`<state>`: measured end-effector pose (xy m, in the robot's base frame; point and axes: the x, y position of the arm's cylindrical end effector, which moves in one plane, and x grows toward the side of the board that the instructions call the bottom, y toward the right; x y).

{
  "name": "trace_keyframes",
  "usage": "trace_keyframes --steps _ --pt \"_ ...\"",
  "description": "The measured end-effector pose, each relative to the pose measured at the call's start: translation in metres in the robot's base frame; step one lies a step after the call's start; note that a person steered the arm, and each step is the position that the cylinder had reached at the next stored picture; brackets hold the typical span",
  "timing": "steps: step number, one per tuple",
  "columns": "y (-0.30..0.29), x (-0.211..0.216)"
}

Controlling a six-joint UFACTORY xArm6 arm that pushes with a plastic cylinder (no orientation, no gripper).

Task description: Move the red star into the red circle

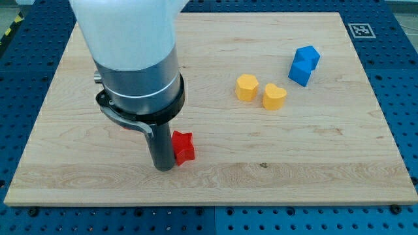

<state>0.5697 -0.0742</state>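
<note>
Tip (163, 168) of rod touches red star (183, 146) just at its right, on bench (215, 176); no jaws fitted, state untellable.

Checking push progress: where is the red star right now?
The red star sits low in the view's left half, touching the right side of my tip, far from the yellow blocks.

Bright, even overhead light, no strong direction. Bench (215, 170) pale wood, grain sharp, no glare patches. Shadows soft and short: faint dark edge beside yellow blocks (261, 91) and blue block (304, 65). White arm housing (124, 29) near-overexposed, detail washed out at view's top. Focus crisp across frame; slight perspective narrowing toward view's top, no motion blur.
</note>
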Motion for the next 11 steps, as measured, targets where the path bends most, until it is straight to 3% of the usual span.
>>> trace_keyframes --steps 3,4,5,11 --pt "0.09 0.016" --pt "0.086 -0.008" --pt "0.047 -0.011" --pt "-0.023 -0.024"
